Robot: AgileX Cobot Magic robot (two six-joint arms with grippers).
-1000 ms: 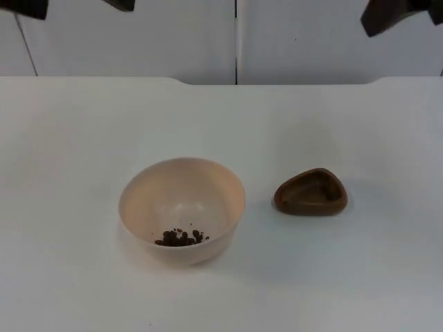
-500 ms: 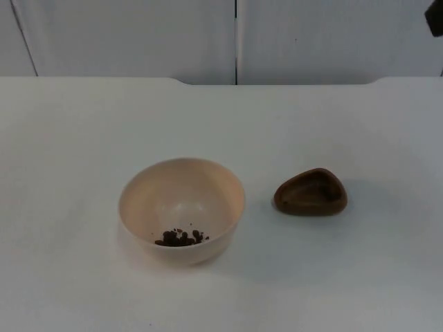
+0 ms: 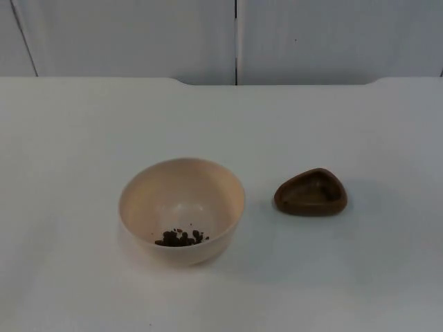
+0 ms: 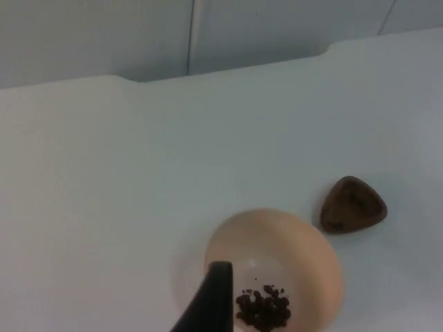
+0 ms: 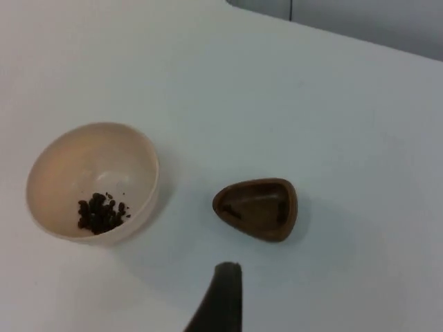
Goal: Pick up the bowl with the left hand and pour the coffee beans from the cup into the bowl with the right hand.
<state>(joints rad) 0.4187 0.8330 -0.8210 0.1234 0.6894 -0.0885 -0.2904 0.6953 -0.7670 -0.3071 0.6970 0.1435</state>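
The bowl (image 3: 181, 209) is a pale, creamy peach all over, plain and unpatterned. A small heap of coffee beans (image 3: 181, 238) inside it is very dark brown, almost black. The cup (image 3: 311, 192) is a warm reddish brown, darker in its hollow. The surface (image 3: 83, 138) is plain white, and the partition wall (image 3: 138, 38) is light grey. The fingers (image 4: 211, 301) are black.

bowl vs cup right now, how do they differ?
Colour: the bowl is pale cream, the cup dark brown.
Shape: the bowl's rim is round, the cup's a rounded triangle.
Size: the bowl is wider and deeper than the cup.
Contents: the coffee beans lie in the bowl; the cup looks empty.
Shared: both stand upright and apart on the white table, neither held.
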